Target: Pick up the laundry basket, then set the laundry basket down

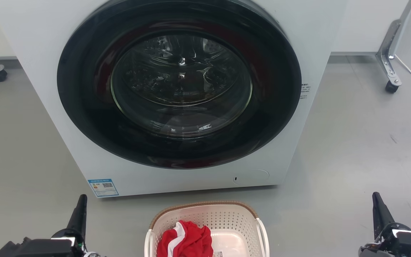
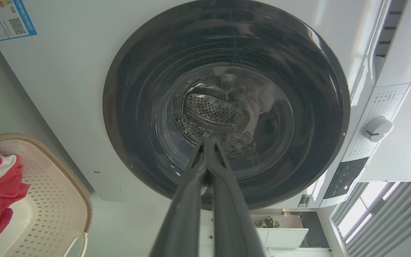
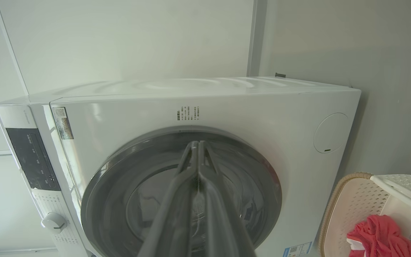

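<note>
Pickup is not yet starting: the left gripper and right gripper are idling closed and empty, flanking the laundry basket; next, both likely need opening toward its handles.

**The laundry basket stands on the floor**

The laundry basket sits upright on the grey floor, near the white front of the washing machine and below its round door, not touching it. It is cream-white plastic and rounded-rectangular. Rows of small holes pierce its walls, a brown woven-look rim runs round the top, and white handles sit at the sides. A crumpled red-and-white cloth lies inside, toward the left.
</note>
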{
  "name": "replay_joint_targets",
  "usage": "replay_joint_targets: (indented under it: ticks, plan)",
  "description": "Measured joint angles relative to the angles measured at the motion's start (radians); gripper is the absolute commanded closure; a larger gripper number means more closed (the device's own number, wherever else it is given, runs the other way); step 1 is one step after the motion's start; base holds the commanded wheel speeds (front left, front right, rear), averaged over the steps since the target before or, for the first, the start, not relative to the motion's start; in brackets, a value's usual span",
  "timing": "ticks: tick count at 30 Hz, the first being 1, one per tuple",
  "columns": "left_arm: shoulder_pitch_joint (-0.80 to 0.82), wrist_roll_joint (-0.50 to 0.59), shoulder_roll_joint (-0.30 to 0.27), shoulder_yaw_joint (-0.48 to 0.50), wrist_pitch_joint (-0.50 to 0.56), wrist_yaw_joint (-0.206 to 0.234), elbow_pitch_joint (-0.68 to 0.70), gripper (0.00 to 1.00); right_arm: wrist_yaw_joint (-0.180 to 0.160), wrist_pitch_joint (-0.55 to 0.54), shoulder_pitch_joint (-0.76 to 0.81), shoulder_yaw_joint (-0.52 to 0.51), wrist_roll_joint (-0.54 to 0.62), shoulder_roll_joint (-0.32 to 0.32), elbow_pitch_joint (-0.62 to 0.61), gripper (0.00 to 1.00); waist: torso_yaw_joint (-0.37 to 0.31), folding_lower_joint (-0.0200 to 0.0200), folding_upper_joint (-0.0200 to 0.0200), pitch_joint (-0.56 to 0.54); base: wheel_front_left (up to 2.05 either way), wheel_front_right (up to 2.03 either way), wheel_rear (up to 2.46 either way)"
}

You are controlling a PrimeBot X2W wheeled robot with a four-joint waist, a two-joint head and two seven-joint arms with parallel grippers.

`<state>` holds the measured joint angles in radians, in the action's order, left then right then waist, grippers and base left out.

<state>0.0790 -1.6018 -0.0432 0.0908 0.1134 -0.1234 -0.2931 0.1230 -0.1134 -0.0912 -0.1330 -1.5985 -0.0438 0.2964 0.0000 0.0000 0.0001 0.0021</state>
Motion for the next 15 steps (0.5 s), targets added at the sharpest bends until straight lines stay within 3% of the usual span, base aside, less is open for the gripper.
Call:
replay_joint_targets:
  ticks: [1, 15]
  plan:
    - [0.0, 0.0, 0.0, 0.0, 0.0, 0.0, 0.0, 0.0, 0.0, 0.0, 0.0, 0.0, 0.0, 0.0, 0.0, 0.0, 0.0, 0.0, -0.0001, 0.0, 0.0, 0.0, 0.0]
    - [-0.025, 0.001, 0.007, -0.011, -0.019, 0.001, -0.026, 0.0, -0.001, 0.019, 0.021, 0.012, 0.007, 0.011, 0.03, 0.0, 0.0, 0.0, 0.0, 0.001, 0.0, 0.0, 0.0]
